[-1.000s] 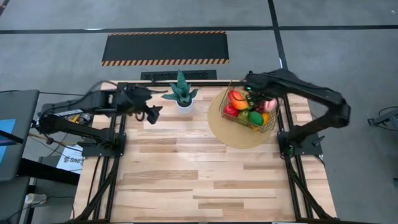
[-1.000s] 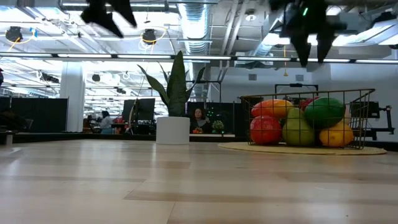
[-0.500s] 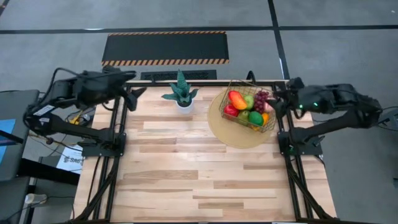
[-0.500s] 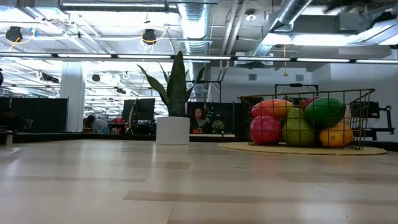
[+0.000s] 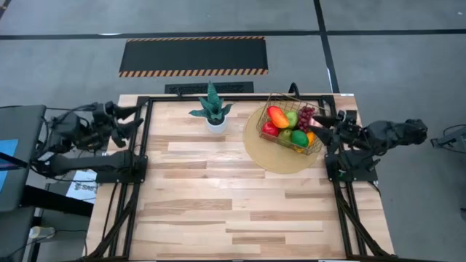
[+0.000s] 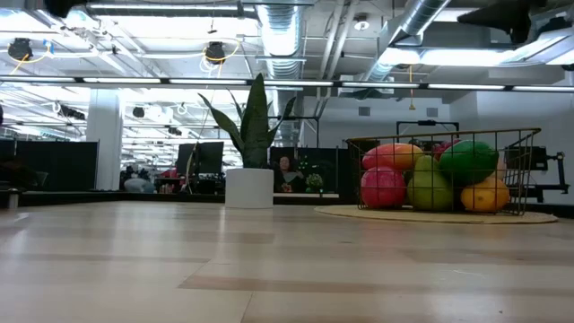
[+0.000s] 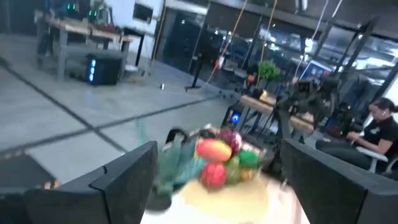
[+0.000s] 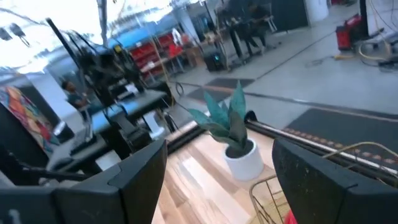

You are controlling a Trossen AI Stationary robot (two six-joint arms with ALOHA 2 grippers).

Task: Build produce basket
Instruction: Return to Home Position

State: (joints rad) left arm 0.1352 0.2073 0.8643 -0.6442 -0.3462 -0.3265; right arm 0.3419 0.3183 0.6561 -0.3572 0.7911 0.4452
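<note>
The brass wire basket (image 5: 293, 128) stands on a round tan mat (image 5: 271, 154) at the table's far right. It holds the produce: an orange-red piece (image 5: 277, 116), a red apple (image 5: 270, 129), a green piece (image 5: 298, 137) and purple grapes (image 5: 306, 115). The basket also shows in the low view (image 6: 444, 170) and the left wrist view (image 7: 219, 163). My left gripper (image 5: 135, 117) (image 7: 217, 149) is open and empty at the table's far left edge. My right gripper (image 5: 325, 124) (image 8: 219, 146) is open and empty at the right edge, just beside the basket.
A potted green plant (image 5: 211, 109) (image 6: 249, 148) stands at the far middle of the table, left of the mat. Black frame rails (image 5: 138, 145) run along the table's left and right edges. Bare wood lies from the middle of the table to its near edge.
My left gripper has drawn back from over the table near the plant toward the left edge. My right gripper has drawn back from above the basket toward the right edge. Both have moved up to the top edge of the low view. The basket and produce have stayed in place.
</note>
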